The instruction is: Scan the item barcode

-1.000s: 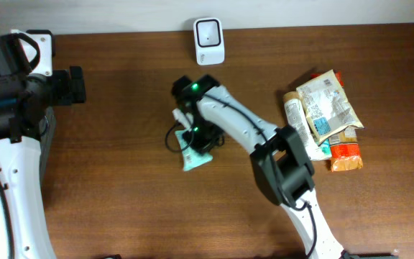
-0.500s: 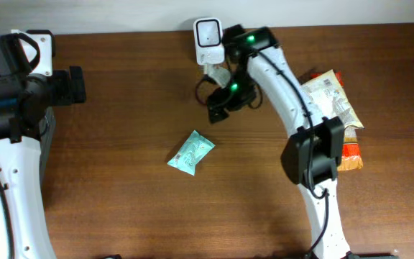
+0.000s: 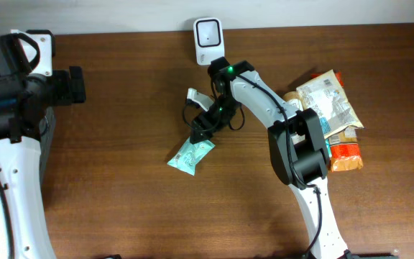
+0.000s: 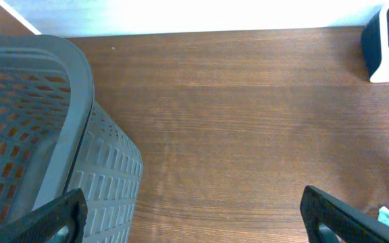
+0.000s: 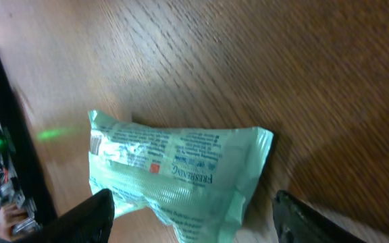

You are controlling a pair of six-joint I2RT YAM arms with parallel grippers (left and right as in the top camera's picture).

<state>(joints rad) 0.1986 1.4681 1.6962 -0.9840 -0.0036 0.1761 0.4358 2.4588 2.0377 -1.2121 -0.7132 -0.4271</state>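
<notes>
Basket: we start far left, where a grey basket (image 4: 107,155) stands on the worktop (image 3: 121,208), right under the left arm's camera.
Left end effector: the left end effector (image 4: 194,219) hangs beside the basket with its fingers spread wide and nothing between them.
Pouch: here is our item, a green pouch (image 3: 190,155) lying flat on the worktop near the middle, print side up, well short of the scanner.
Right end effector: the right end effector (image 3: 201,129) hovers just over the pouch's upper end. From the wrist we see its fingers (image 5: 93,216) apart, straddling the pouch (image 5: 174,175) without clamping it.
Scanner: a white scanner (image 3: 208,40) sits at the back edge, beyond the right arm.
Pile: more packets (image 3: 325,119) are heaped at far right.
</notes>
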